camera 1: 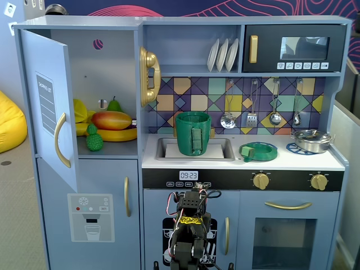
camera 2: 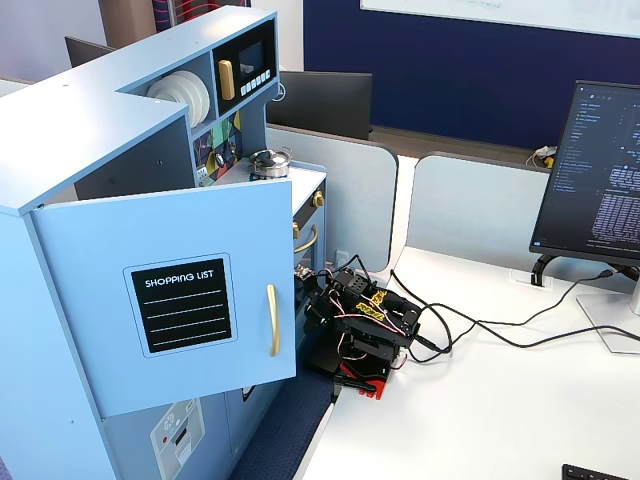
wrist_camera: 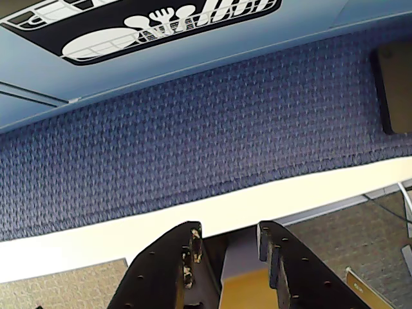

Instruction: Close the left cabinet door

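Note:
The left cabinet door (camera 1: 48,101) is a pale blue panel with a black "SHOPPING LIST" board and a curved gold handle (camera 1: 59,140). It stands swung wide open toward the room; the door (camera 2: 170,300) and its handle (camera 2: 272,320) also show in the other fixed view. My arm (camera 1: 190,225) sits folded low in front of the kitchen's middle, well below and to the right of the door. In the wrist view my gripper (wrist_camera: 228,233) points down at a blue mat (wrist_camera: 193,148), open, with nothing between its fingers.
The open cabinet holds toy fruit (camera 1: 109,121). A gold phone (camera 1: 149,76) hangs on the post beside it. Below is a blue door with a dispenser graphic (camera 1: 90,216). A green pot (camera 1: 193,133) sits in the sink. A monitor (camera 2: 600,170) and cables (camera 2: 480,325) are on the white table.

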Robot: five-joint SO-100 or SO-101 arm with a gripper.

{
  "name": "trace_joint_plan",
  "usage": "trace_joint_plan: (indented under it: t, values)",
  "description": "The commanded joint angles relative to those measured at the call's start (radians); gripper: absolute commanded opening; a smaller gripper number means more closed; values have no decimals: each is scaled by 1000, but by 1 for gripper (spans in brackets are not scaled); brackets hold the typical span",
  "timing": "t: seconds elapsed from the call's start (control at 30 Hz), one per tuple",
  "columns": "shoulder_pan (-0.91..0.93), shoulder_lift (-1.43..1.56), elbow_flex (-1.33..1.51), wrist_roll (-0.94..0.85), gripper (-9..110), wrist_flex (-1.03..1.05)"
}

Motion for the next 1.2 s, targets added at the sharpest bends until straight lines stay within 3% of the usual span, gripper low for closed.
trace_joint_plan:
  t: [0.0, 0.6, 1.17]
  values:
    - [-15, -5, 2, 12, 0, 175]
    - [-18, -5, 2, 5, 0, 173]
    - [-604, -6, -236, -55, 0, -244]
